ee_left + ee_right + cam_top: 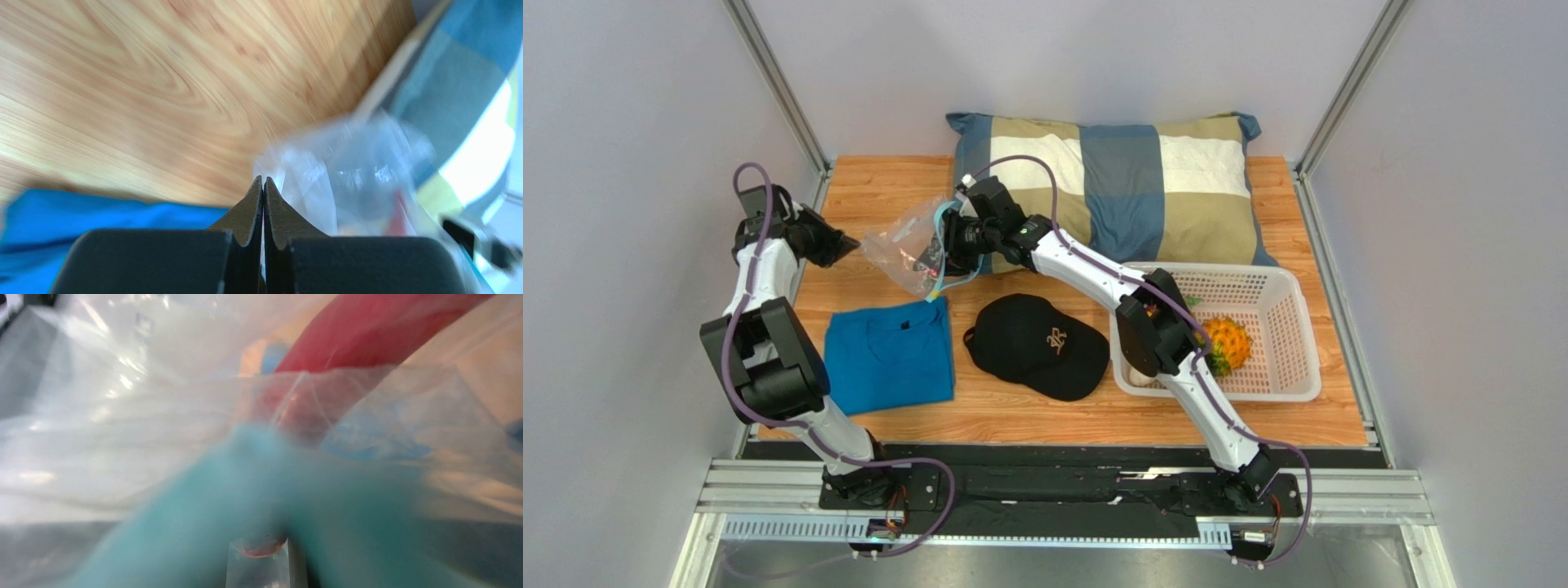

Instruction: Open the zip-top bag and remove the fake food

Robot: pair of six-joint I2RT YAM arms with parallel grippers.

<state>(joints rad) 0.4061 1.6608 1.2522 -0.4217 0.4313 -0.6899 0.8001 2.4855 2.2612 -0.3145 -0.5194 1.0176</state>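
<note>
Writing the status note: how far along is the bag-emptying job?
Done: pineapple sits in the basket. In hand: right end effector holds the red chili inside the zip-top bag; left end effector is shut at the bag's edge, grip unclear. Left: a red chili shows inside the bag.

Clear, crumpled zip-top bag (901, 245) at the far left-centre of the table (879, 184), its teal zip strip (946, 279) curling along the near-right edge; 1 red chili (380, 331) shows inside. The orange pineapple (1227, 344) lies in the white basket (1284, 392)
</note>
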